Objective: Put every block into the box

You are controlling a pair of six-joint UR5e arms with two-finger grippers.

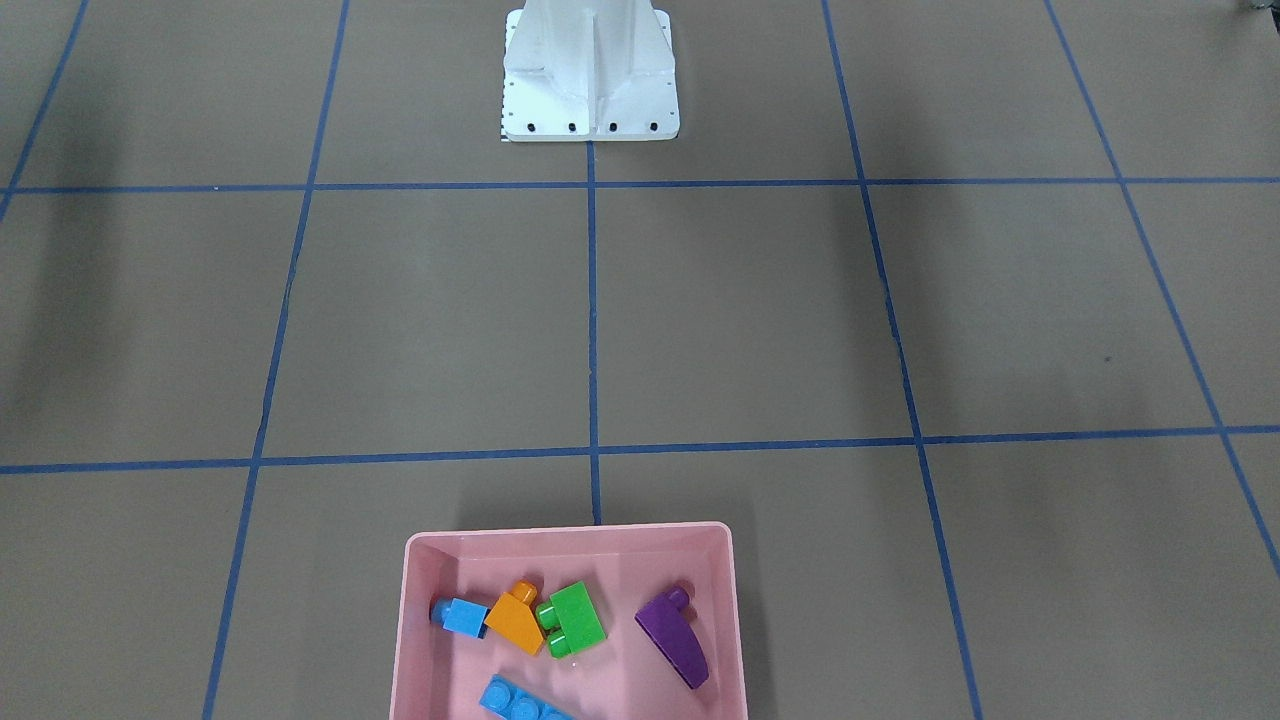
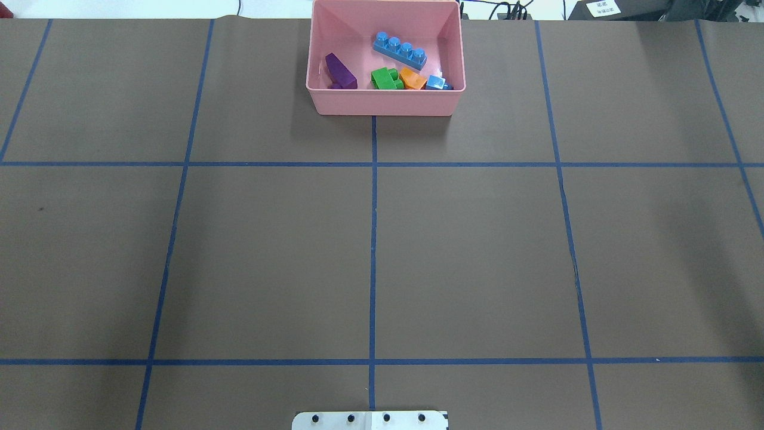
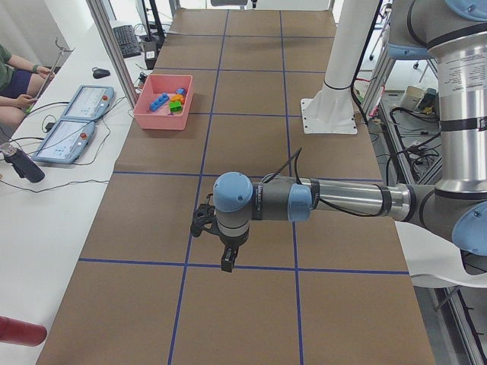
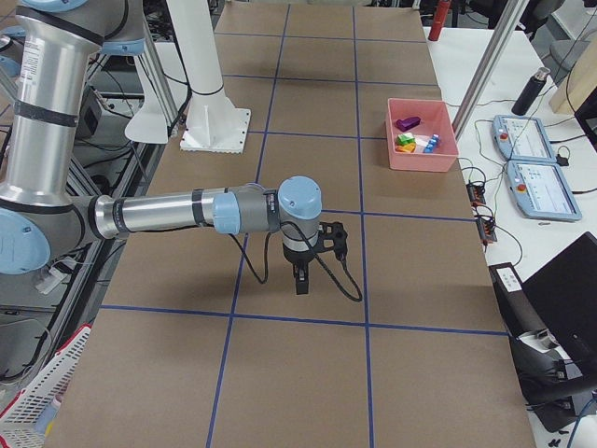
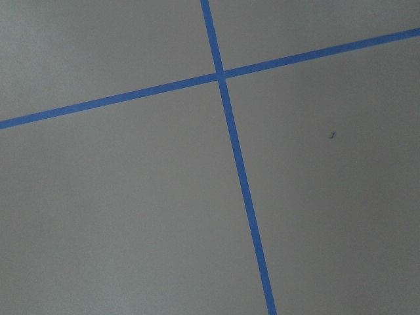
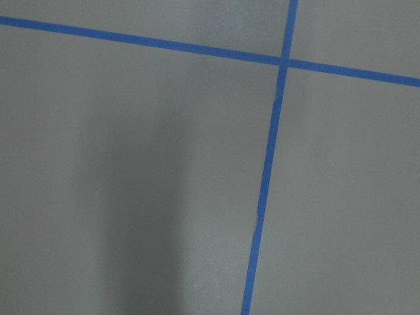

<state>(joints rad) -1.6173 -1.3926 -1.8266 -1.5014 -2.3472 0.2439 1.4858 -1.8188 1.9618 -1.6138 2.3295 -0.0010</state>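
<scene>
The pink box (image 2: pixel 385 104) stands at the table's far middle edge; it also shows in the front view (image 1: pixel 570 532). All five blocks lie inside it: the long blue bar (image 2: pixel 400 50), purple wedge (image 2: pixel 340 71), green brick (image 2: pixel 385 78), orange sloped brick (image 2: pixel 412 78) and small blue cube (image 2: pixel 436 82). My left gripper (image 3: pixel 227 258) shows only in the left side view, hanging above bare table far from the box. My right gripper (image 4: pixel 300 280) shows only in the right side view, likewise away from the box. I cannot tell if either is open or shut.
The white robot base (image 1: pixel 590 75) stands at the table's near middle. Blue tape lines (image 2: pixel 373 239) divide the brown table into squares. Beside the table's far edge lie operator tablets (image 3: pixel 72 129), a dark bottle (image 3: pixel 23 165) and cables; a person sits there.
</scene>
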